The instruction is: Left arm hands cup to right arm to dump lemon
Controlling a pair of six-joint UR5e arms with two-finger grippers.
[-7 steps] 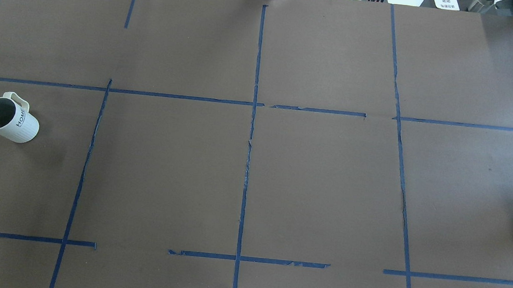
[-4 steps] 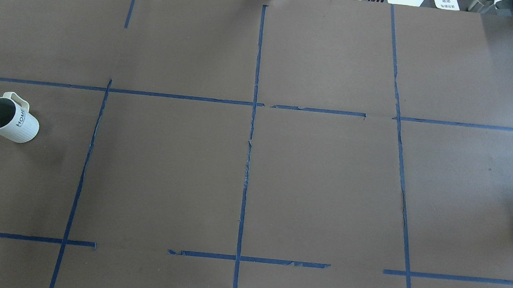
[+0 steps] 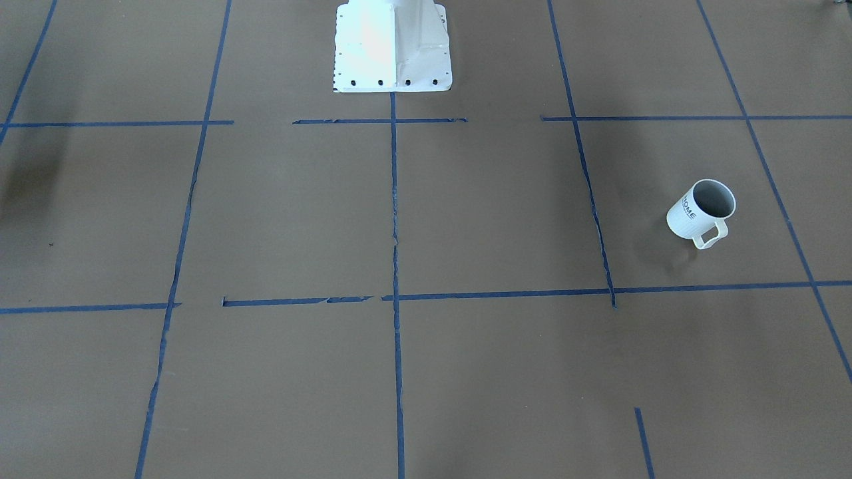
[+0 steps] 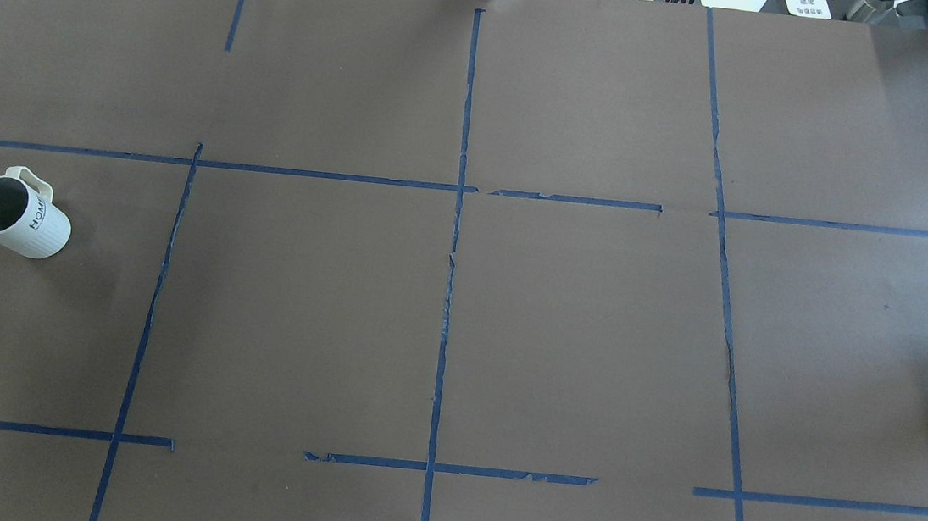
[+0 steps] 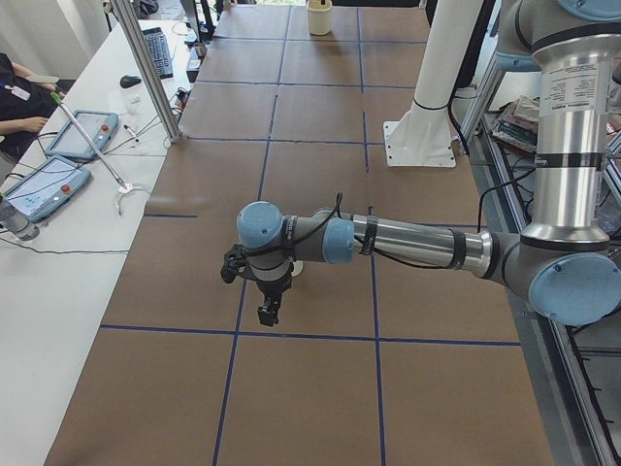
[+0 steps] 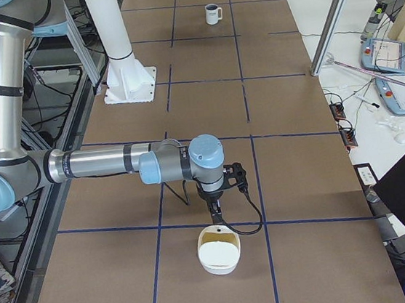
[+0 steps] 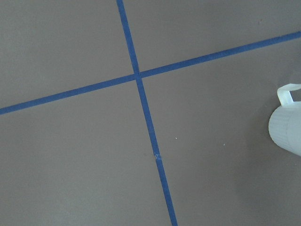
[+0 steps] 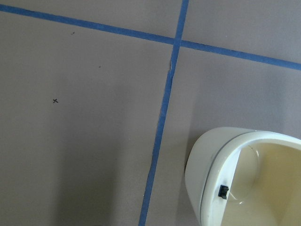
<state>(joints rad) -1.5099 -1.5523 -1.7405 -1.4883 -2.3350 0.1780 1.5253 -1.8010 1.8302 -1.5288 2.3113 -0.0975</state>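
On the left part of the bench (image 4: 594, 324), the mug (image 4: 17, 216) stood upright exactly where it had been a second before, its "HOME" lettering turned to the right and its handle toward the far edge. Nothing about it had shifted. Its grey inside looked bare from above, and the lemon showed in no view, so I could not place it. Neither arm entered the overhead view, then or earlier.

From the side cameras, the left arm (image 5: 408, 243) reached out well above the bench, with the left hand (image 5: 266, 313) pointing down near the mug and not touching it. The left wrist camera caught only the mug's ribbed wall and handle at its right edge. Whether that hand was spread or closed I could not tell.

The right arm (image 6: 101, 163) held the right hand (image 6: 214, 212) just above a cream container (image 6: 219, 250) at the bench's right end, and its state was likewise unclear.

With nothing changed, the task looked not yet begun: the left hand would first have to line up on the mug and grasp it.
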